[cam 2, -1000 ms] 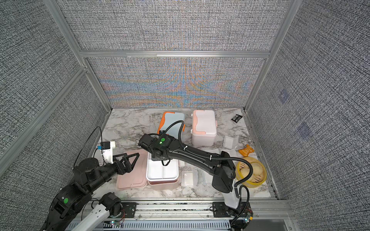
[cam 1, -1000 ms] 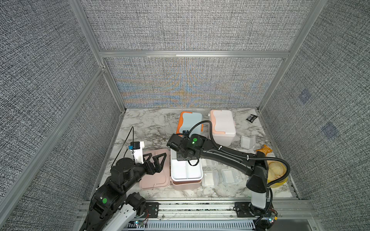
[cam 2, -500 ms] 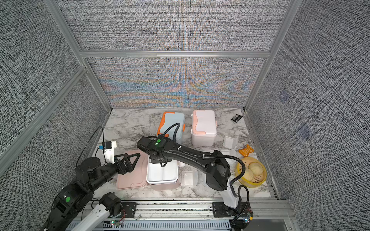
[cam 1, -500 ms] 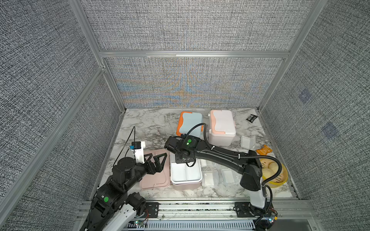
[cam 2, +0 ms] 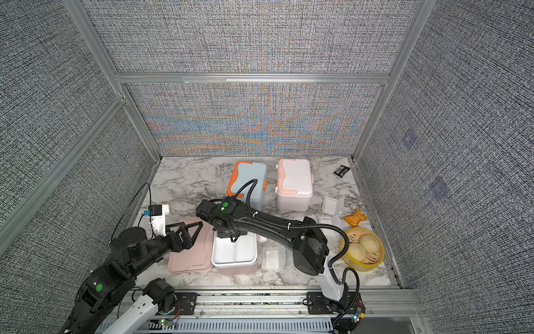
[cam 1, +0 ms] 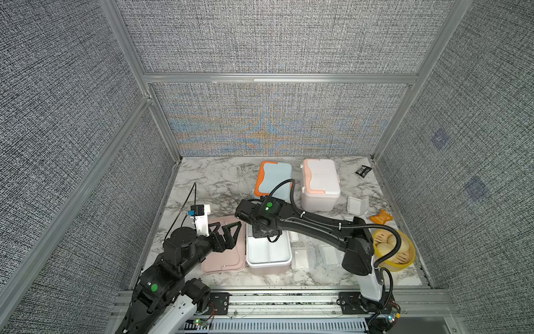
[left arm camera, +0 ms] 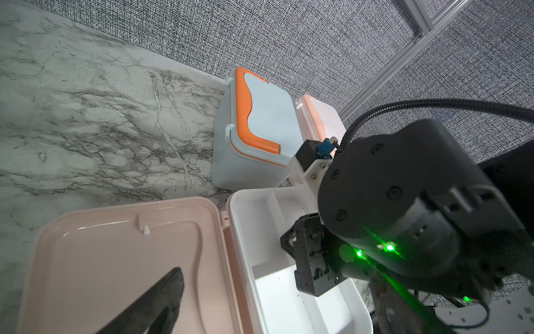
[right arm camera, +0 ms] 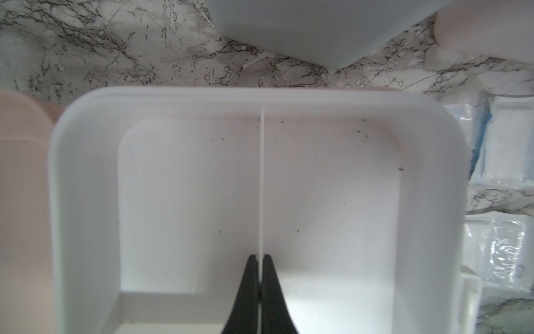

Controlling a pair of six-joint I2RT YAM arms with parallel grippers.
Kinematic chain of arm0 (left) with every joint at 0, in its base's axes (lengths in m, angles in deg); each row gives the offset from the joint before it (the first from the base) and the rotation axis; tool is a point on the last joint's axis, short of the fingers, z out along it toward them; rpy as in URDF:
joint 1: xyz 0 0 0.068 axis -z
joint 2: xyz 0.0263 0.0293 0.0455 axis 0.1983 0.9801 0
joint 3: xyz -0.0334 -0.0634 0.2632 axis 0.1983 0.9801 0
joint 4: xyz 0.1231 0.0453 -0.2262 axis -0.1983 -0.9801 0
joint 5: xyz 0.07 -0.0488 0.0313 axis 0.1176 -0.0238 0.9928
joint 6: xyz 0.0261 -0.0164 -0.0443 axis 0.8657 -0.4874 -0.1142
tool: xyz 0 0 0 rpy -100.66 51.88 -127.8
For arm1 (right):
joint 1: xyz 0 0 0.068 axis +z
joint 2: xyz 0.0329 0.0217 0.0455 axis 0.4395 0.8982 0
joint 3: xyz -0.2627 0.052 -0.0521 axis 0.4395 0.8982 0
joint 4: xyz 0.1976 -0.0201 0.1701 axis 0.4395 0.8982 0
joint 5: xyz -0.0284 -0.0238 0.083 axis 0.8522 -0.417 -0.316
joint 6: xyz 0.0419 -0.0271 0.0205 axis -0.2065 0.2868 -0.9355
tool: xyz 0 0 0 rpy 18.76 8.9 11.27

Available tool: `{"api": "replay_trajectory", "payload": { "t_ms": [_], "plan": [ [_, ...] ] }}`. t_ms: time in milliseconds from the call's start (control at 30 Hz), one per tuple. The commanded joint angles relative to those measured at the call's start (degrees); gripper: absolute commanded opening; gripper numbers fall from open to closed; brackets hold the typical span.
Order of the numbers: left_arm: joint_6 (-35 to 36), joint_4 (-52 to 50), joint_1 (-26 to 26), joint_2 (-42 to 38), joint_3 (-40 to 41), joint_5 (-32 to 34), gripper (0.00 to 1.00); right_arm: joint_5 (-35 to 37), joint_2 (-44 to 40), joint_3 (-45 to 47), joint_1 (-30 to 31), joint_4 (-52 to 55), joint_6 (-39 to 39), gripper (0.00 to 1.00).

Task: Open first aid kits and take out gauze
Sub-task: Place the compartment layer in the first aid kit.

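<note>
In the pink kit (cam 1: 267, 269) — right end effector (right arm camera: 261, 258) pinches the divider (right arm camera: 262, 173).
Wrapped gauze (cam 1: 302, 258) lies just right of the kit; left end effector (cam 1: 228, 225) gapes; top views hide the pinch.

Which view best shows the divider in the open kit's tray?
Right wrist view: the divider is central, close and clear. Both top views show a faint line; the left wrist view shows it obliquely.

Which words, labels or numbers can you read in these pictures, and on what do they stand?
No text is legible anywhere.
Clear plastic gauze wrapper: faint print, blurred.
Small black packet: pale marks, too small.
Orange crinkled packet: dark marks, too small.
</note>
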Motion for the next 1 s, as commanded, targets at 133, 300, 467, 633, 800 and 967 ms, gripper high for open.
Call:
{"api": "replay_trajectory", "payload": {
  "t_ms": [133, 300, 467, 633, 800, 967],
  "plan": [
    [0.5, 2.0, 0.0, 0.7, 0.5, 0.2, 1.00, -0.2, -1.4, 2.8, -0.1, -3.5, -0.3, 0.00],
    [0.6, 1.9, 0.0, 0.9, 0.7, 0.4, 1.00, 0.2, -1.1, 2.7, -0.6, -4.1, 0.0, 0.00],
    [0.7, 1.8, -0.1, 1.0, 0.9, 0.6, 1.00, 0.4, -0.7, 2.7, -0.8, -4.7, -0.1, 0.00],
    [0.9, 1.7, 0.0, 1.4, 1.0, 1.1, 1.00, -1.2, -0.5, 3.0, -0.8, -5.0, -0.1, 0.16],
    [1.2, 1.1, 0.0, 2.7, 1.4, 2.4, 1.00, -1.8, -2.4, 3.7, -0.8, -5.1, 0.3, 0.42],
    [1.9, -2.4, 0.0, 4.6, 1.4, 9.4, 1.00, -2.0, -6.5, 4.9, -0.9, -5.8, 1.1, 0.62]
  ]
}}
